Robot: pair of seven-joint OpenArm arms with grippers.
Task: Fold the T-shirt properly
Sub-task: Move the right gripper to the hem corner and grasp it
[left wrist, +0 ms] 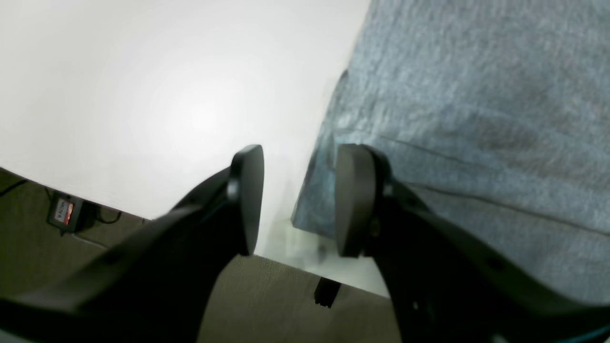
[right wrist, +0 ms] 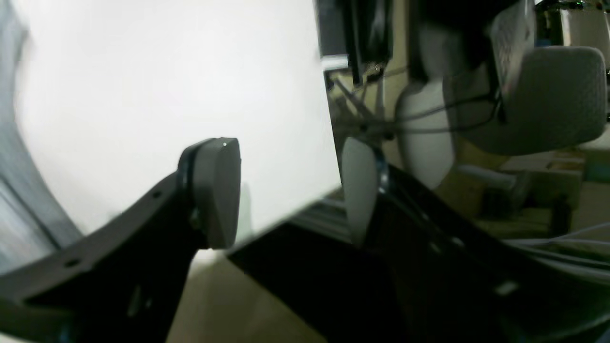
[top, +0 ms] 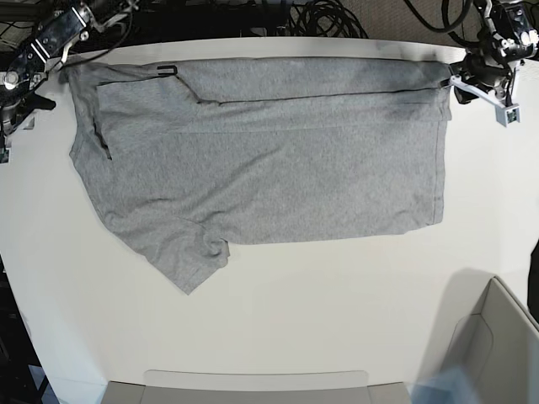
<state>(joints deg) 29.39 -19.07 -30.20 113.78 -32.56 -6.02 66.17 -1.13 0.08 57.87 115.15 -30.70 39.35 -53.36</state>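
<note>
Both your end effectors sit apart, empty: left end effector (left wrist: 298, 200) high above T-shirt (top: 269, 168) corner; right end effector (right wrist: 290, 190) over worktop (top: 295, 311) edge.

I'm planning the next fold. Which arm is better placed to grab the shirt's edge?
Left, probably. The left hand is open high above the hem corner of the heather-grey cotton T-shirt, while the open right hand sits over bare white table, shirt off at the frame edge.

Grey T-shirt (top: 269, 160) lies flat on the table — top edge folded over.
</note>
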